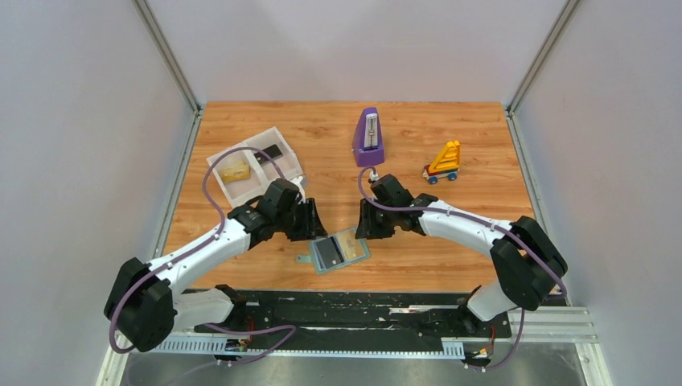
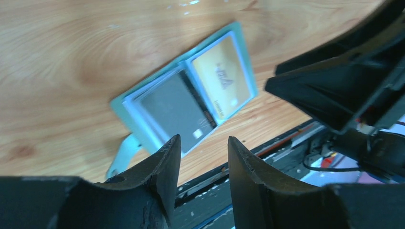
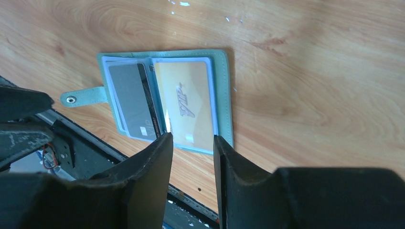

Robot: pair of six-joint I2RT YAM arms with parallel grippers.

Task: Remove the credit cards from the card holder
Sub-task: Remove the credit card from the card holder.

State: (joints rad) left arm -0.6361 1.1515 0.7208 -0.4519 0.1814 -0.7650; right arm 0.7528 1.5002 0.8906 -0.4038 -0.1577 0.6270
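The card holder [image 1: 341, 252] lies open and flat on the wood near the front edge, pale teal with a strap tab [image 3: 82, 98]. In its pockets sit two credit cards, a dark grey one [image 3: 130, 99] and a gold one [image 3: 188, 101]; both also show in the left wrist view, grey [image 2: 174, 110] and gold [image 2: 222, 76]. My left gripper [image 1: 310, 225] hovers just left of the holder, open and holding nothing [image 2: 204, 143]. My right gripper [image 1: 371, 225] hangs just above the holder's right side, open too, with nothing between its fingers [image 3: 191, 140].
A white two-compartment tray [image 1: 283, 138] stands at the back left, with a yellowish flat piece [image 1: 236, 171] and a dark one [image 1: 273, 150] in it. A purple metronome [image 1: 368, 138] and a small toy vehicle [image 1: 443, 163] stand further back. The black base rail [image 1: 362, 310] borders the near edge.
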